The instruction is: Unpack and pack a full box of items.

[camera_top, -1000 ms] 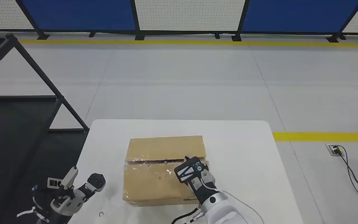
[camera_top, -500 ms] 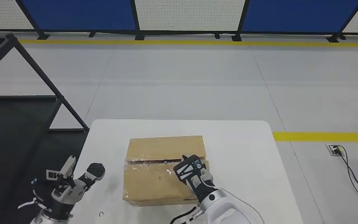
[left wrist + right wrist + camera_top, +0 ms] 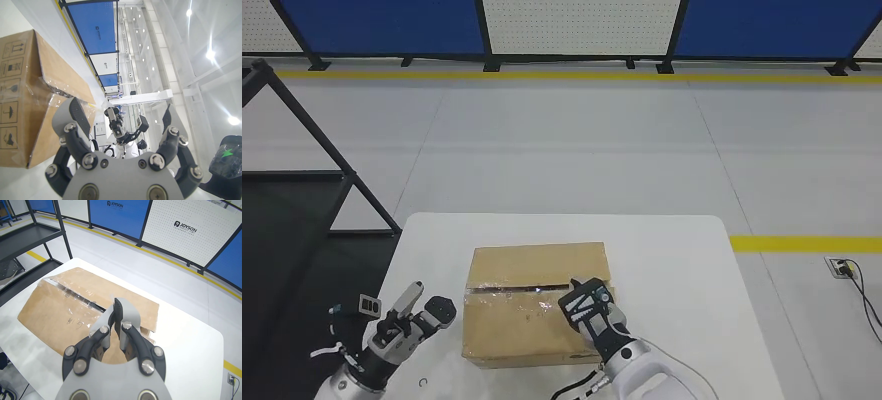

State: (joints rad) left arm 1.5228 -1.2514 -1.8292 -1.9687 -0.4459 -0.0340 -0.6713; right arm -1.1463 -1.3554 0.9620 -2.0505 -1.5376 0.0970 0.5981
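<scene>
Cardboard box [image 3: 517,330]: right gripper [image 3: 115,306] pinched shut, holding nothing visible, over its top; left gripper [image 3: 121,113] spread wide, empty, beside its end.

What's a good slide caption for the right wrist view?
Right gripper, fingers closed, poised over the cardboard box with clear tape along its top seam, on the white table.

White rounded-corner table [image 3: 682,265] carries one taped cardboard box [image 3: 512,330], flat, mid-table, closer to the table's near edge.
</scene>
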